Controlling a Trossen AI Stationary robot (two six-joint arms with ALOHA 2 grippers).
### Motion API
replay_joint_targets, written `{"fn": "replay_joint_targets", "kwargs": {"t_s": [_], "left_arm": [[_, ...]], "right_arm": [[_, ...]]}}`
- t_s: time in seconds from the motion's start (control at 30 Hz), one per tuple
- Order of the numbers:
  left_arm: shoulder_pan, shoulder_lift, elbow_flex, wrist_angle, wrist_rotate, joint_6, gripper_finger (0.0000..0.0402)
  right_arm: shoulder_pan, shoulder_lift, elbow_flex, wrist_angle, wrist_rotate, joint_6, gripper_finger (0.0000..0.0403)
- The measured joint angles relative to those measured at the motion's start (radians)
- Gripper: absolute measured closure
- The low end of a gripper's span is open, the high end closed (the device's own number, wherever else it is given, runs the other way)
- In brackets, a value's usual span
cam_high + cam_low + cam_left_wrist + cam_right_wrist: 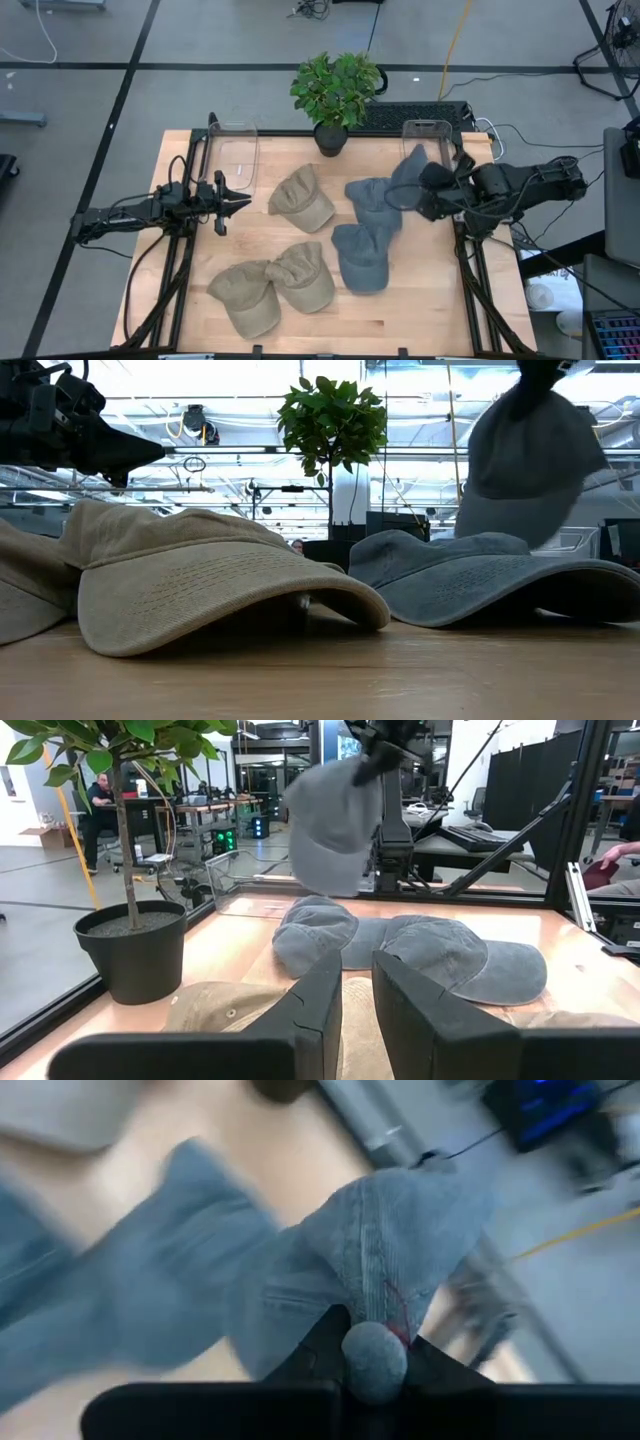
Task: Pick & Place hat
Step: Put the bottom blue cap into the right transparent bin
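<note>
Tan caps (200, 575) lay nearest; beyond, the right gripper (432, 187) pinched a grey hat (407, 180) aloft, just beside the right-hand clear bin (428, 135); the left gripper (232, 201) waited slightly open.

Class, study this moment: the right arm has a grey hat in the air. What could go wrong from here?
1. The right gripper pinches only a small fold of the lifted grey hat, so it might slip free.
2. The hat dangles loosely above the two grey hats on the table, so lowering it could drag them.
</note>
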Motion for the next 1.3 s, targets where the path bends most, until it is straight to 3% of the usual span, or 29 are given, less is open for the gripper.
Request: {"fn": "replay_joint_targets", "kwargs": {"t_s": [0.2,0.37,0.6,0.73,1.03,1.3], "left_arm": [[0.0,0.0,0.0,0.0,0.0,0.0,0.0334],[0.0,0.0,0.0,0.0,0.0,0.0,0.0334],[0.0,0.0,0.0,0.0,0.0,0.0,0.0334],[0.0,0.0,0.0,0.0,0.0,0.0,0.0334],[0.0,0.0,0.0,0.0,0.0,0.0,0.0334],[0.0,0.0,0.0,0.0,0.0,0.0,0.0334]], "right_arm": [[-0.101,0.0,0.0,0.044,0.213,-0.096,0.0391],[-0.22,0.001,0.017,0.08,0.267,-0.226,0.0391],[-0.369,0.0,0.08,0.087,0.264,-0.434,0.0391],[-0.414,0.0,0.098,0.101,0.158,-0.664,0.0391],[-0.496,0.029,0.099,0.029,0.009,-0.987,0.0391],[-0.539,0.055,0.099,0.017,0.029,-1.136,0.0391]]}}
